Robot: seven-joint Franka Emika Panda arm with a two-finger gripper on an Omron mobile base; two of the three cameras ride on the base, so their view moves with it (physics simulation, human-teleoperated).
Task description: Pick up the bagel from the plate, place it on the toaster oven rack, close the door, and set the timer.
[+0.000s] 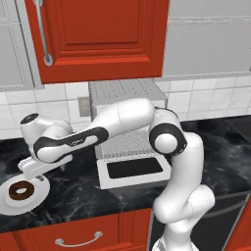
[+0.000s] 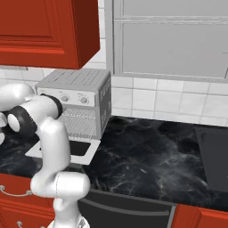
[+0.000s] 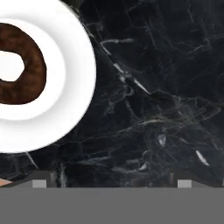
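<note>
Brown bagel (image 1: 21,190) on plate (image 1: 38,195), hand (image 1: 35,176) open

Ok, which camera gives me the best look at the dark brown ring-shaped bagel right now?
The left base view: the whole dark brown ring-shaped bagel lies on the round white plate, under the arm. The hand view shows it larger but cut off by the frame edge. The right base view doesn't help here.
</note>
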